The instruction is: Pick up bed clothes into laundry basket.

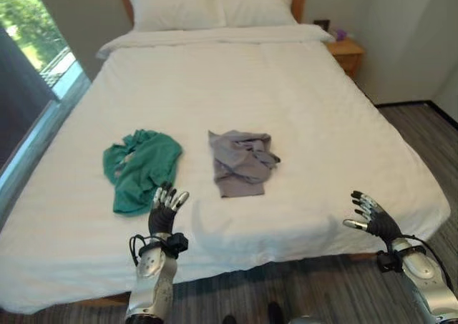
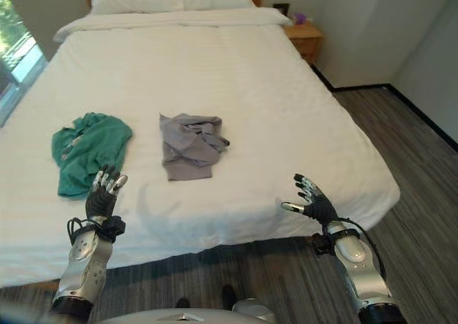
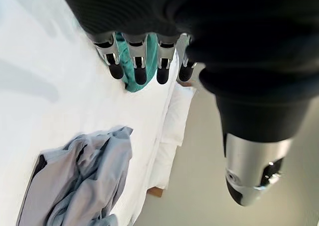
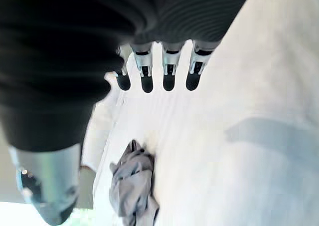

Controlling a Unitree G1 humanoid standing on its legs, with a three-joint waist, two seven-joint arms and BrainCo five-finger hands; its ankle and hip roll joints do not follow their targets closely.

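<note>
A: Where are the clothes lying?

B: On the white bed (image 1: 300, 116). A crumpled green garment (image 1: 140, 167) lies toward the window side of the bed's near half, and a grey garment (image 1: 240, 161) lies beside it nearer the bed's middle, the two apart with bare sheet between them.

A: And the hands?

B: The left hand (image 1: 166, 208) hovers over the bed's near edge, just short of the green garment's nearest fold, fingers straight and spread, holding nothing. The right hand (image 1: 371, 214) is raised at the bed's near corner on the other side, well apart from both garments, fingers relaxed and apart, empty too.

A: So which step is this?

B: I judge it to be the reach for the first garment, most likely the grey one, with the right hand.

A: How to do it well?

B: Carry the open right hand over the bunched middle of the grey garment, not its thin edge, then press down and curl the fingers so that they gather several folds at once. A shallow pinch may catch the sheet beneath or leave a sleeve trailing.

A: And the laundry basket?

B: I cannot tell where it stands, so the carry will need a look round. Pillows (image 1: 207, 3) and a wooden nightstand (image 1: 346, 52) are at the bed's far end, out of the way
</note>
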